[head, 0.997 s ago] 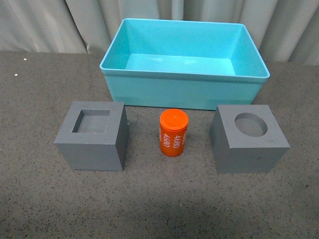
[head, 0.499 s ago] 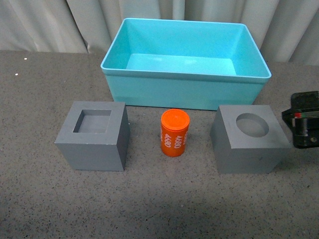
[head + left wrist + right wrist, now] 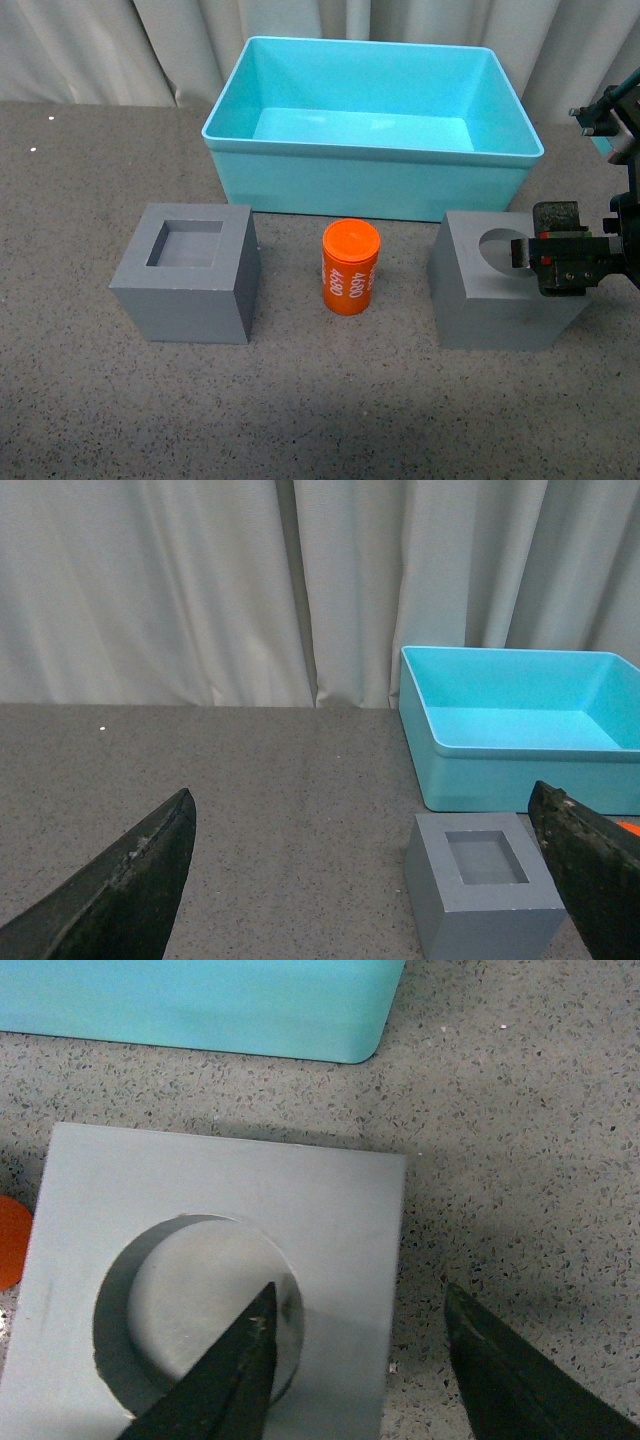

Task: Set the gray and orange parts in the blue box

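The blue box [image 3: 370,185] stands empty at the back of the table. In front of it, in a row, are a gray cube with a square recess [image 3: 180,310], an orange cylinder [image 3: 350,268] printed "4680", and a gray cube with a round recess [image 3: 480,300]. My right gripper [image 3: 540,250] is closing on the round-recess cube's right side. In the right wrist view one finger of that gripper [image 3: 358,1295] is over the recess of the cube [image 3: 300,1200] and the other is beyond its edge. The left gripper [image 3: 362,792] is open, well back from the square-recess cube [image 3: 440,900].
A pale curtain [image 3: 100,50] hangs behind the dark speckled table [image 3: 300,410]. Part of the right arm [image 3: 610,115] shows at the right edge. The box's corner [image 3: 200,1000] lies close behind the round-recess cube.
The right gripper came in from the right edge and moved left over the round-recess cube. The cubes, cylinder and box have not moved.
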You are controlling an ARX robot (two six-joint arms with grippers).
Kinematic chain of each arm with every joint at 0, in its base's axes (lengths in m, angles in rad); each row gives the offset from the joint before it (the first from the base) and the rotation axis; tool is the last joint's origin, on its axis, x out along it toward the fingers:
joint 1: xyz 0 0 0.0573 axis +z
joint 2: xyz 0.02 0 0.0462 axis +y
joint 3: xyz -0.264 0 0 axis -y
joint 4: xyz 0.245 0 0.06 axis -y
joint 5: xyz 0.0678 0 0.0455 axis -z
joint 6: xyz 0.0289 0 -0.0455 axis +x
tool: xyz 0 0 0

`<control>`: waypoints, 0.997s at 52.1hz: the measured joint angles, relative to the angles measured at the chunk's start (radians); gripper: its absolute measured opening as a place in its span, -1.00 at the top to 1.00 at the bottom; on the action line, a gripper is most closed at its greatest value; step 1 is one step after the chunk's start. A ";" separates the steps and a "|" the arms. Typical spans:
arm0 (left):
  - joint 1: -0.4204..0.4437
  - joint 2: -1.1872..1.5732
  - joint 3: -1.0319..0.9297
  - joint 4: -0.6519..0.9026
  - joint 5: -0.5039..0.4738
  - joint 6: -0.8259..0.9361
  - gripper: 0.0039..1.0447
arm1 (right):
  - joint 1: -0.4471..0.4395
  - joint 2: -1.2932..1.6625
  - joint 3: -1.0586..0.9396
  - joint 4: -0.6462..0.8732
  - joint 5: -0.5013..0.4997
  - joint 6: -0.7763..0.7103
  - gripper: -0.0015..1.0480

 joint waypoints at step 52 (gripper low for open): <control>0.000 0.000 0.000 0.000 0.000 0.000 -0.88 | -0.044 -0.363 0.123 -0.121 -0.025 0.010 0.67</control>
